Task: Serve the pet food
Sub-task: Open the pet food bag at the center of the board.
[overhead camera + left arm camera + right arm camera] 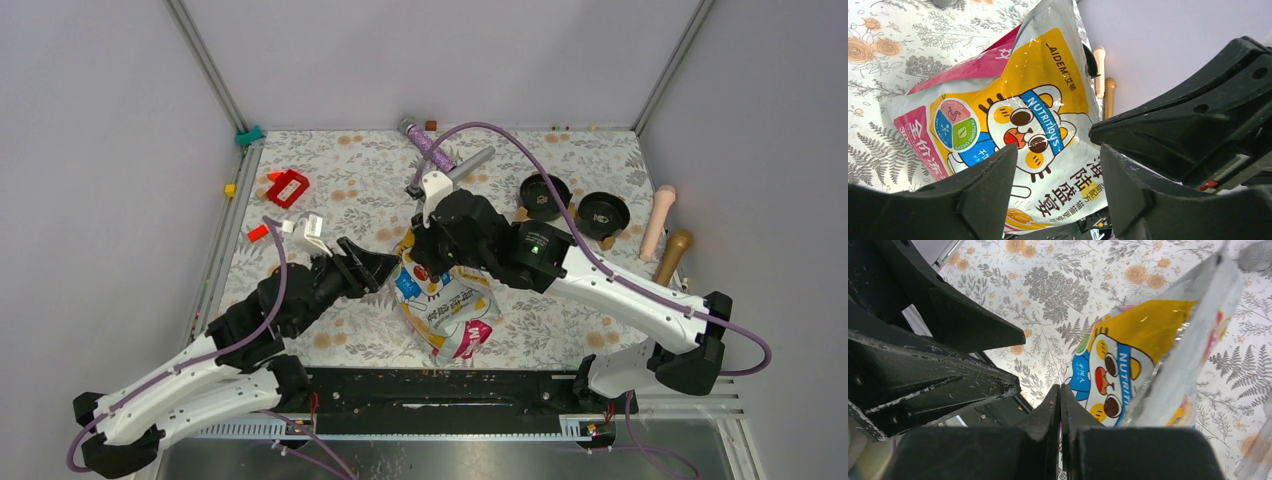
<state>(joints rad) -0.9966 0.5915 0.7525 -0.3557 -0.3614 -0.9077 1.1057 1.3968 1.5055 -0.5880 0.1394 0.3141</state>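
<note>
Pet food bag [445,300] lies mid-table [350,190], its top end raised, between both grippers. We see the left gripper [1058,152] spread wide, just beside the printed face. Right gripper [1060,390] is pressed closed at the bag's edge; we can't tell if it pinches foil.

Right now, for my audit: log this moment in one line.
left gripper open, facing pet food bag | right gripper shut at bag edge, grip unclear | bowls right of bag

Bright, even overhead light, soft shadows; glare streaks the glossy yellow-white-magenta pet food bag [1048,65]; wrist-view foregrounds look slightly blurred
</note>
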